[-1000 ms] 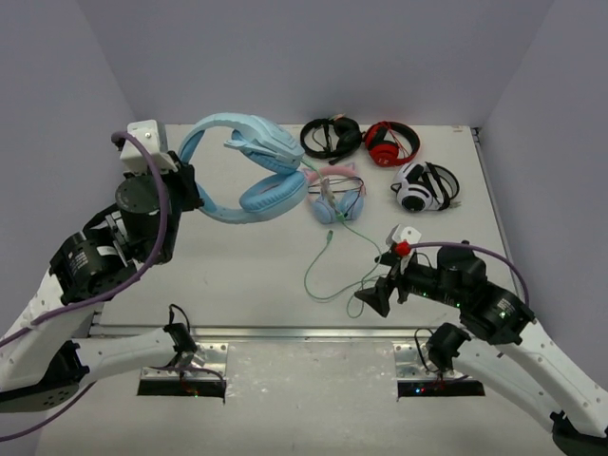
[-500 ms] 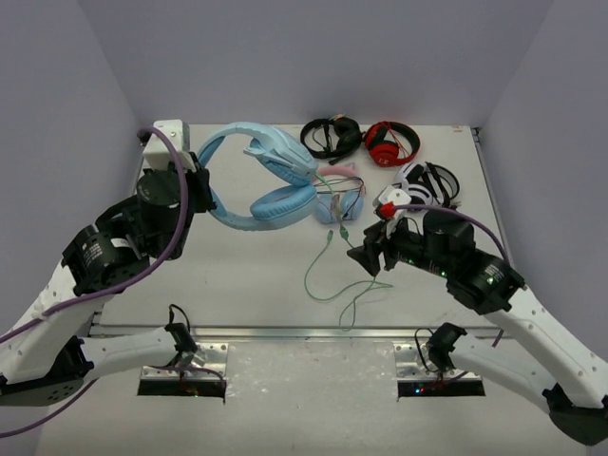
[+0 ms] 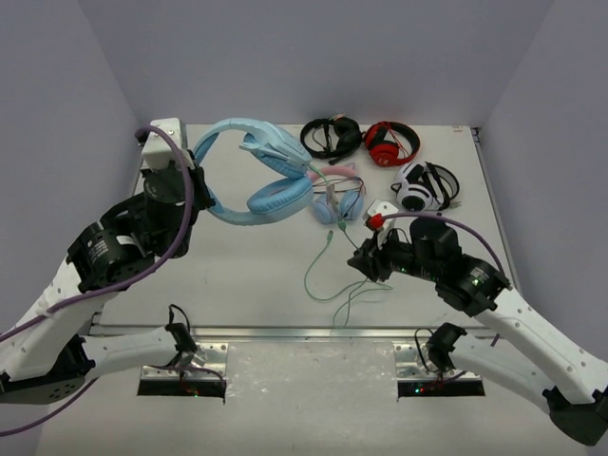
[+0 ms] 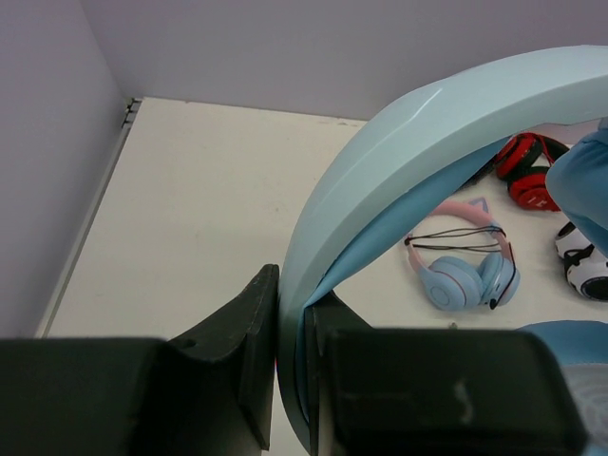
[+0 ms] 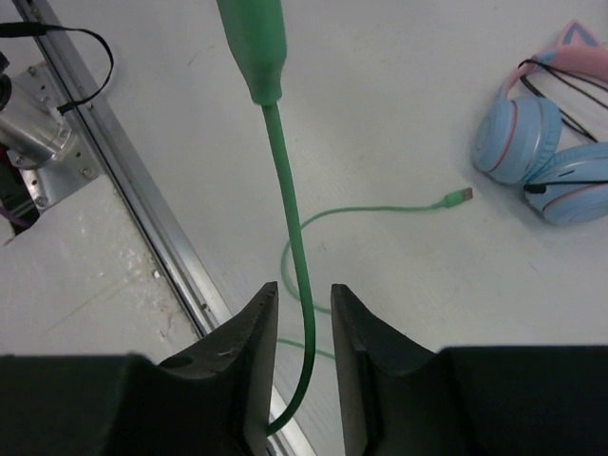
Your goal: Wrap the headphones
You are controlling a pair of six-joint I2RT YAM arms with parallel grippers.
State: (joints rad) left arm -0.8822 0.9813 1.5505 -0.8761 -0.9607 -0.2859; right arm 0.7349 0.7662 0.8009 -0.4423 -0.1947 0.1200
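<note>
- Over the last second the right gripper has moved up towards mid-frame, and its jaws have drawn in from wide to a narrow gap.
- The green cable runs between its fingers, not visibly pinched yet, so a cable grasp looks imminent and no wrapping has begun.
- The left gripper is clamped on the headband, tilting the headphones at upper left-centre.
- The band is smooth, glossy pale-blue plastic in a broad arc, the cups are round and padded, and the cord is thin and rubbery, lying in loose loops.
</note>
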